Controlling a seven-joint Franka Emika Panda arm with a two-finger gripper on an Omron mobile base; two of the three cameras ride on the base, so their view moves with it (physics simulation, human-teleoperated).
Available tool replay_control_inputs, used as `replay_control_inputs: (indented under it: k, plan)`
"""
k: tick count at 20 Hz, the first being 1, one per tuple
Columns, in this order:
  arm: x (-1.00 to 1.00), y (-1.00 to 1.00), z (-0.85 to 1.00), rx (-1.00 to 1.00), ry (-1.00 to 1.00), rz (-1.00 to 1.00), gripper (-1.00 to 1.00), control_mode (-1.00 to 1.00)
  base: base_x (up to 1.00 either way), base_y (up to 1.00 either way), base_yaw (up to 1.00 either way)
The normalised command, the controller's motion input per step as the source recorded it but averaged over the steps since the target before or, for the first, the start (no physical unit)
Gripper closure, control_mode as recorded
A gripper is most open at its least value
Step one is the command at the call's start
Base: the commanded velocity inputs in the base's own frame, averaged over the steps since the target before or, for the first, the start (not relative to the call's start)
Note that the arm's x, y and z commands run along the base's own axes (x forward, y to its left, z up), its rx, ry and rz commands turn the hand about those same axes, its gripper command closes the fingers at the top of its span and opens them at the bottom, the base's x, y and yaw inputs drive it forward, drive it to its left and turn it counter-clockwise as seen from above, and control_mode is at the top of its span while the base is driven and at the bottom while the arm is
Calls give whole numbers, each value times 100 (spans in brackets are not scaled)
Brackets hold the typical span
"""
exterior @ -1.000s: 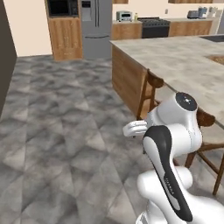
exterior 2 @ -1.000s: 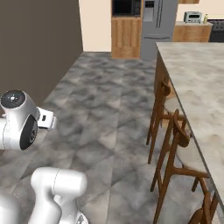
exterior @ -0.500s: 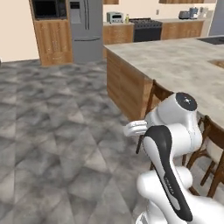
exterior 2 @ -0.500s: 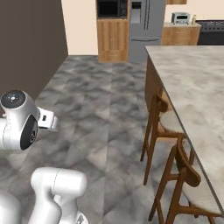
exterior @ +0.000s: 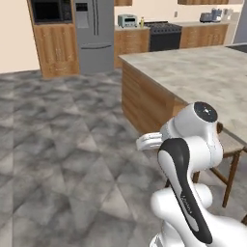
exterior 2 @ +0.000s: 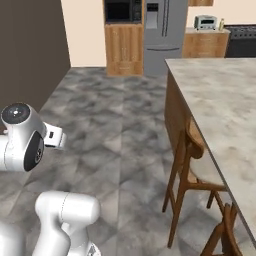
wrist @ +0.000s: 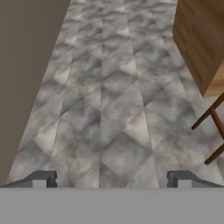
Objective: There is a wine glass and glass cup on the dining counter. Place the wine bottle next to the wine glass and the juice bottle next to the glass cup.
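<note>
**Base in transit, nothing picked up**

You are in the travel step: the two-finger gripper (wrist: 111,183) is spread wide and carrying nothing, its dark finger tips (wrist: 43,178) pointing down at the grey marbled floor tiles (wrist: 109,109). The long dining counter with the pale beige-grey marbled stone top (exterior: 193,72) is lying to your right, with wooden bar stools (exterior 2: 192,170) tucked along its near side. The stretch of top on show is bare; I cannot tell where the wine glass, glass cup, wine bottle or juice bottle are sitting. Far ahead, a steel fridge (exterior: 94,31), a wooden oven cabinet (exterior: 50,38), a grey toaster oven (exterior: 127,20) on the back worktop and a dark range (exterior: 164,36) are lining the wall.

Judgement: no bottle has been fetched yet. Next you probably need to find the bottles before reaching for either one.
</note>
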Motion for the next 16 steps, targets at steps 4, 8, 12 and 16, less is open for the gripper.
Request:
replay_control_inputs:
  k: [4,8,12,16]
  plan:
    - [0,0,0,0,0,0,-100,100,91,36,0]
    - [0,0,0,0,0,0,-100,100,91,33,0]
    - [0,0,0,0,0,0,-100,100,92,33,0]
    - [0,0,0,0,0,0,-100,100,92,33,0]
